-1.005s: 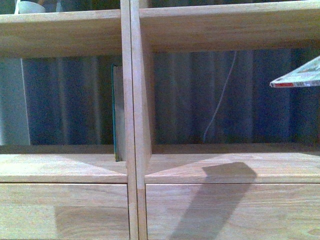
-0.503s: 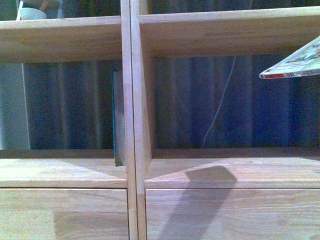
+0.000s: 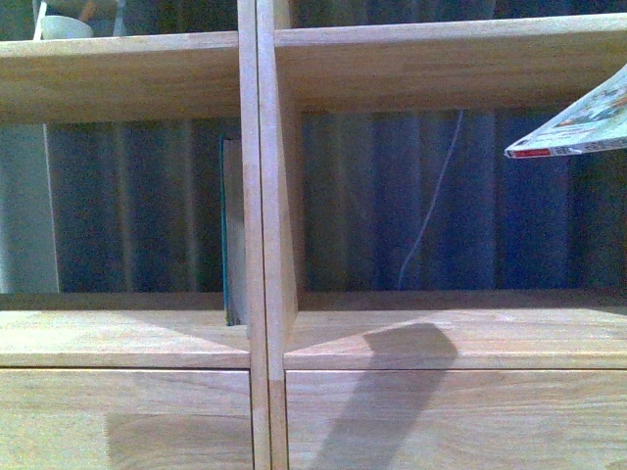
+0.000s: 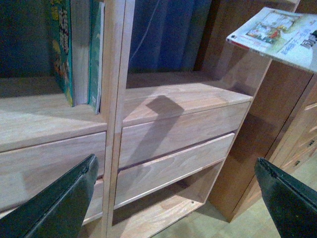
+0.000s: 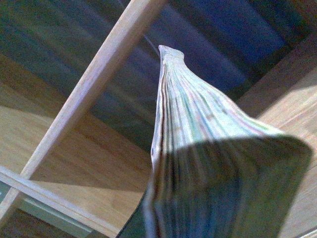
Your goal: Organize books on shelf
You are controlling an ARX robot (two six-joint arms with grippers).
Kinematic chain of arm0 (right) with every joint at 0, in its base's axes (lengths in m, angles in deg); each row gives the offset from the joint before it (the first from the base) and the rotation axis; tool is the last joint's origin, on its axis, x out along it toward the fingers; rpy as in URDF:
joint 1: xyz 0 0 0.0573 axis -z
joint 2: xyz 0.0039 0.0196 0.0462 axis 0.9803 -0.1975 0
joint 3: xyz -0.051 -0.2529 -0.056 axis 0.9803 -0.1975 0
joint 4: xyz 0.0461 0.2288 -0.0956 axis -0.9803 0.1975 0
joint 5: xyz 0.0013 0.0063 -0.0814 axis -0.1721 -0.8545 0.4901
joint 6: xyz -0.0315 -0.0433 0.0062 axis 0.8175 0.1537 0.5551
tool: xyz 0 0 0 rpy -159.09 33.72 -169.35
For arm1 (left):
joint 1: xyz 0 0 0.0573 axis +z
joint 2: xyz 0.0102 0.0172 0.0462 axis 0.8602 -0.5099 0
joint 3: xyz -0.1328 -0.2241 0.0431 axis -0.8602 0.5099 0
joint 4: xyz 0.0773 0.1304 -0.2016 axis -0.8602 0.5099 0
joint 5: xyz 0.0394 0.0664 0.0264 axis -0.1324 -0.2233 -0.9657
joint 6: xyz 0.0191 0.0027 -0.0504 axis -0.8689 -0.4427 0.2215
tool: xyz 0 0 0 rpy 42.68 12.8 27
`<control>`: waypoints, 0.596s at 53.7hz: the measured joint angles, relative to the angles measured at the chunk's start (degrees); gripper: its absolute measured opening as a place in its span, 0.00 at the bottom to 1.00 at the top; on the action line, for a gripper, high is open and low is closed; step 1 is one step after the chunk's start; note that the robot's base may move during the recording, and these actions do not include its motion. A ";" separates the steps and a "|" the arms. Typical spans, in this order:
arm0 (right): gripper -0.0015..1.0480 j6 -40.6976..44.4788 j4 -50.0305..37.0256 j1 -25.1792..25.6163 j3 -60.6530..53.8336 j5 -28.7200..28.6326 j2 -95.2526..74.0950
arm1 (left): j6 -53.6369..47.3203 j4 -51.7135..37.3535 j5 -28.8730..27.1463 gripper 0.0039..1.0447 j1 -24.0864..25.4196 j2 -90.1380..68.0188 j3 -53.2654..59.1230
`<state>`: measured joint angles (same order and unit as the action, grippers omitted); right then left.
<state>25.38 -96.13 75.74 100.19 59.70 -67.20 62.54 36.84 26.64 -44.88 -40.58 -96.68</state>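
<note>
Barely shifted paperback [image 3: 575, 130], far end cut off

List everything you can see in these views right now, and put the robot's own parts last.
shelf: one, light wood, filling the front view
teal book: at least one, upright against the divider, left compartment
white paperback: one, red-tipped spine, held before the right compartment
pale bowl: one, upper left shelf
cord: one, white, behind the right compartment
curtain: one, blue, behind the shelf
reddish cabinet: one, beside the shelf
left tool: one, black, open and empty
right tool: one, shut on the white paperback
</note>
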 joint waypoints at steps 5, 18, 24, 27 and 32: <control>0.07 0.24 -1.27 -0.72 1.79 -0.52 -1.99 | 4.52 -1.11 -2.38 0.93 -4.70 -4.37 -4.63; 0.07 0.59 -4.68 -2.32 7.37 -1.90 -7.13 | 22.80 -6.95 -6.78 0.93 -18.56 -11.52 -12.04; 0.07 0.61 -5.49 -2.82 9.90 -2.84 -9.11 | 29.90 -10.32 -10.29 0.93 -25.27 -13.81 -13.03; 0.07 0.57 -5.73 -2.89 10.95 -3.21 -9.81 | 32.30 -11.39 -11.67 0.93 -27.71 -14.60 -13.25; 0.07 0.09 -6.05 -2.82 11.78 -3.76 -10.38 | 35.54 -13.79 -13.77 0.93 -31.85 -16.04 -13.64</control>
<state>25.47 -102.19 72.92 111.97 55.94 -77.58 98.08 23.05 12.87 -76.73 -56.63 -110.32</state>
